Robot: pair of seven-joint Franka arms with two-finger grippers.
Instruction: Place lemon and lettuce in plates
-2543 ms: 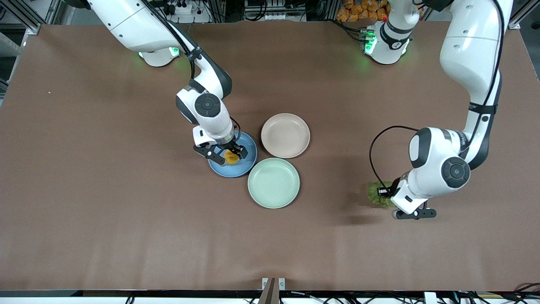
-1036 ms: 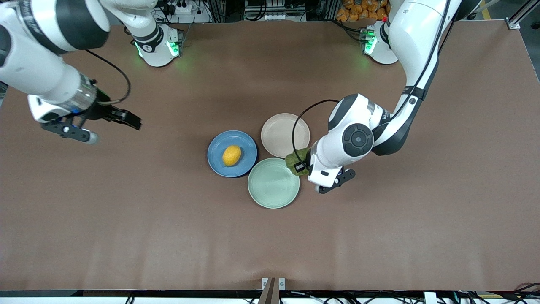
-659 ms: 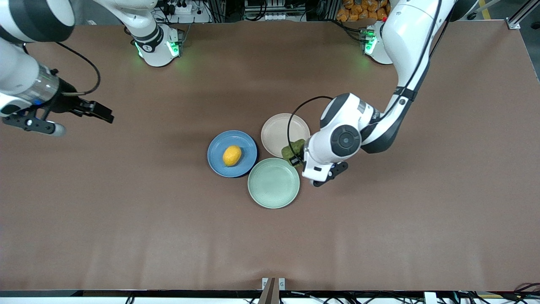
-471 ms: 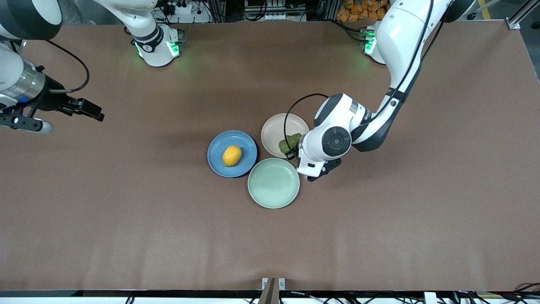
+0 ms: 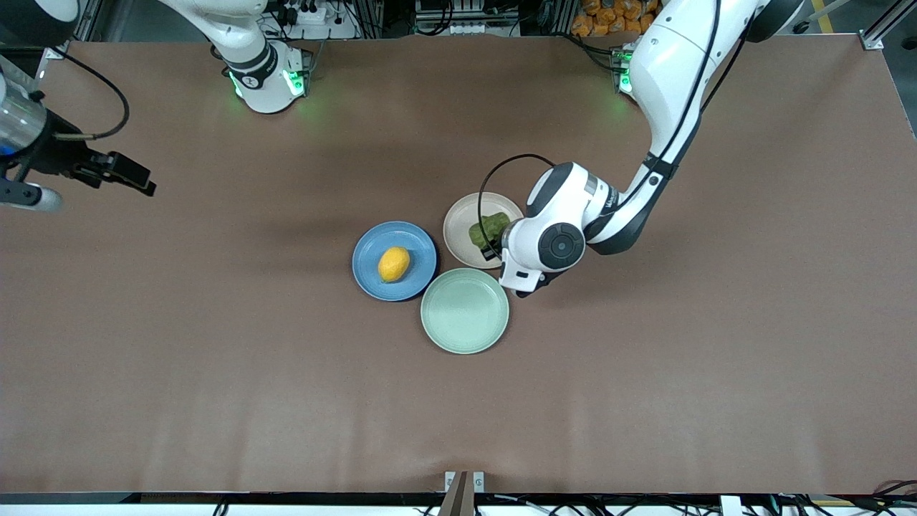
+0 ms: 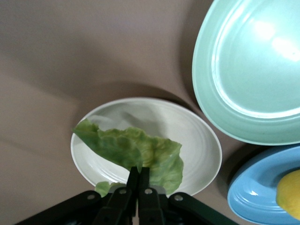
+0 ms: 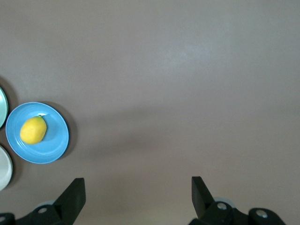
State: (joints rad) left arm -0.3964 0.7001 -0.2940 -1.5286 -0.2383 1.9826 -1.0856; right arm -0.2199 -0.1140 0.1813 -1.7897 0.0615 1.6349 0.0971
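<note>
Your left tool point(image 6: 139, 180) is clenched on the lettuce point(image 6: 136, 151), a light, floppy, tearable leaf, pinched at its edge over the beige plate point(image 6: 197, 136); the right tool point(image 7: 136, 194) waits released.

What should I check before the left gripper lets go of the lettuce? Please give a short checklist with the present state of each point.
1. Lettuce is over the beige plate, not the mint-green plate: ok.
2. Left gripper is shut on the lettuce: ok.
3. Beige plate is free of other things: ok.
4. Lemon lies in the blue plate: ok.
5. Right gripper is open and waits over bare table toward the right arm's end, away from the plates: ok.
6. Lettuce already rests on the plate: cannot tell.
</note>
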